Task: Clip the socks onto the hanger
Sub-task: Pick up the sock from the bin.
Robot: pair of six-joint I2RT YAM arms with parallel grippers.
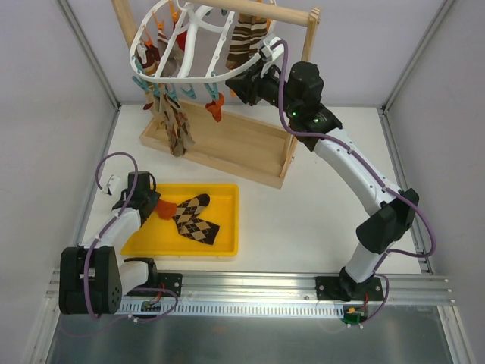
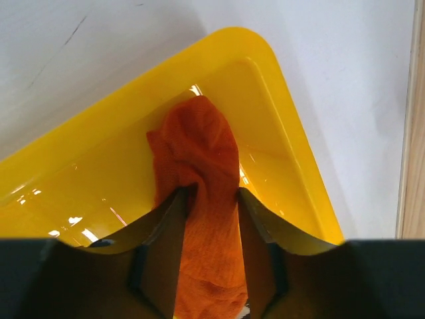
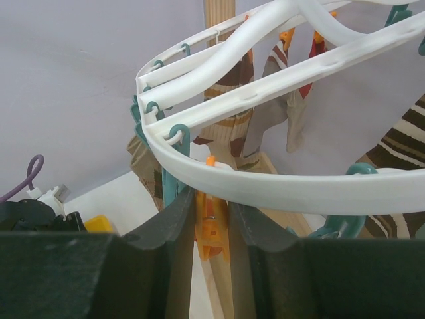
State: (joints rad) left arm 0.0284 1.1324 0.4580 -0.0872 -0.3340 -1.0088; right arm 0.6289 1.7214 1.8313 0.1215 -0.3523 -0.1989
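One tool closing, one closed: left tool (image 2: 211, 194) on sock (image 2: 196, 146), right tool (image 3: 211, 203) on orange peg (image 3: 211, 234)

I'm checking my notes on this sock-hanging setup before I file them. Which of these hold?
1. An orange sock lies between the left arm's fingers, inside the yellow tray. True: the orange sock sits between the left fingers in a corner of the tray.
2. The right arm's fingers are closed on a teal peg. False: the right fingers are shut on an orange peg just under the white hanger.
3. The orange sock is the only thing in the tray. False: diamond-pattern socks lie in it too.
4. A second orange sock already hangs from the hanger. True: the second orange sock hangs from its near rim.
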